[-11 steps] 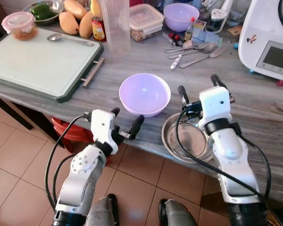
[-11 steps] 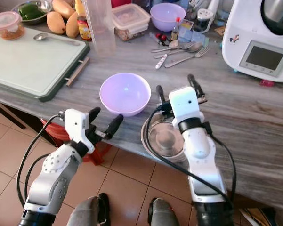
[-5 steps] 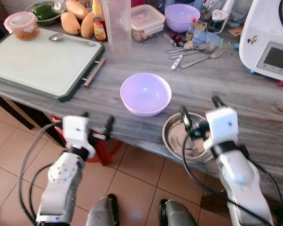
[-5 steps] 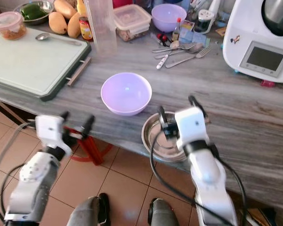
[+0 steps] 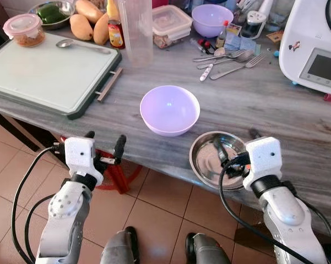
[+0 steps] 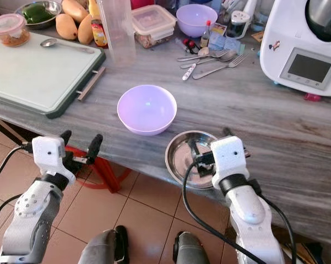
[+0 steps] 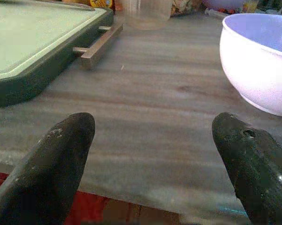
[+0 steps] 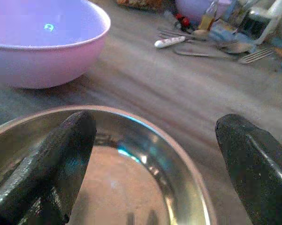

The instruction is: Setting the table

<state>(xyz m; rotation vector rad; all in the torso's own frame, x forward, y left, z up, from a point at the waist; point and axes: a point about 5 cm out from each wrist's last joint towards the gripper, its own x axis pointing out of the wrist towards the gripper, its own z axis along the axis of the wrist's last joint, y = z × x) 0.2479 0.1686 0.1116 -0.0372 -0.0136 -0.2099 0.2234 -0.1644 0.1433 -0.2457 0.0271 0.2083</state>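
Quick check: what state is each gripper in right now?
Left gripper: open, holding nothing, at the counter edge.
Right gripper: open, holding nothing, over the steel bowl.

both silver arms reach forward at bent elbows; the left gripper [image 5: 103, 147] and the right gripper [image 5: 235, 144] each hold their black fingers spread wide, grasping nothing.

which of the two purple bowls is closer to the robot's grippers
The purple bowl standing alone mid-counter, beside the steel dish. The other purple bowl sits far back among the clutter.
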